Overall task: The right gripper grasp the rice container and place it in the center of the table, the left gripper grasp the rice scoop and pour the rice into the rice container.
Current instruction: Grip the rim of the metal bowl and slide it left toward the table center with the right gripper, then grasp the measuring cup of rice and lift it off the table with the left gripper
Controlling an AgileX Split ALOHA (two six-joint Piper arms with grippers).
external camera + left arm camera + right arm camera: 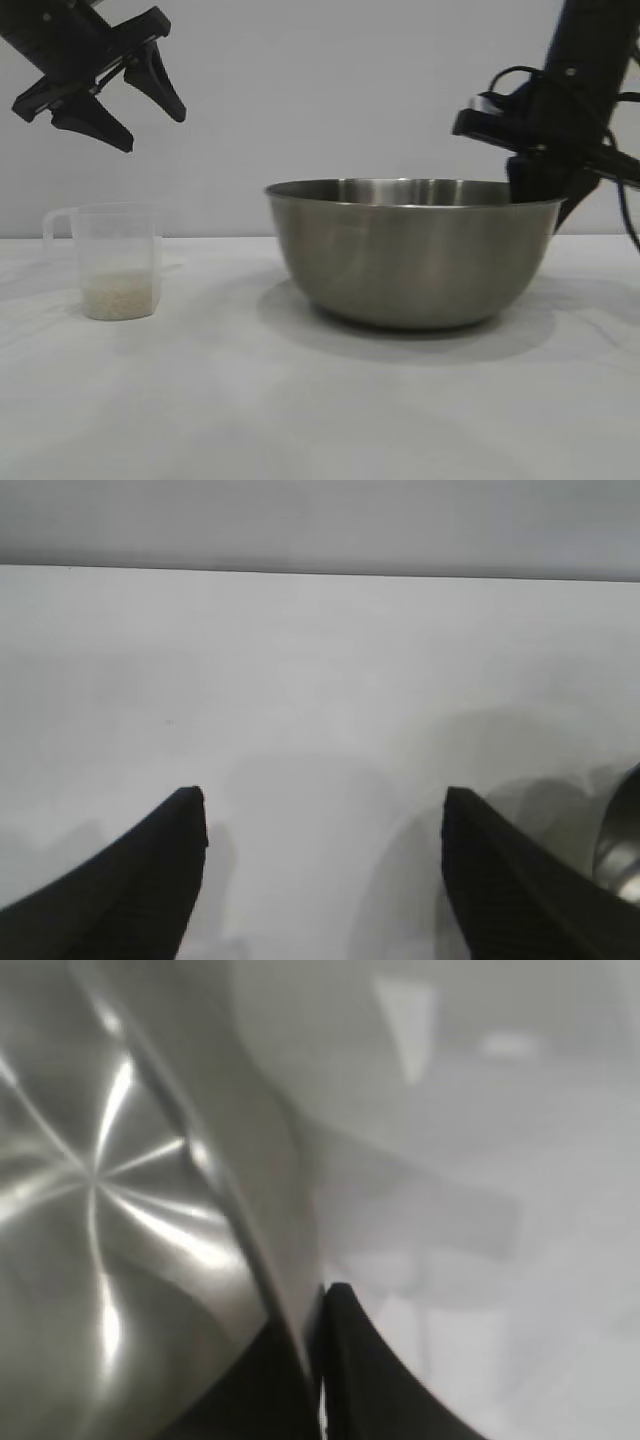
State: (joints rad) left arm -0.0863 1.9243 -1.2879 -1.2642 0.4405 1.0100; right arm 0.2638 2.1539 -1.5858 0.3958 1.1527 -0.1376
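Exterior view: the steel bowl (412,250) sits on the table (200,400) right of its middle, with the right gripper (535,185) clamped on its right rim, one finger inside and one outside; the plastic cup (115,262) of rice (120,295) stands near the left edge. The left gripper (135,100) hangs above the cup, fingers apart. The bowl looks stiff and slick, best pinched at the rim; the cup seems light and tippy, best taken by its handle or wall.
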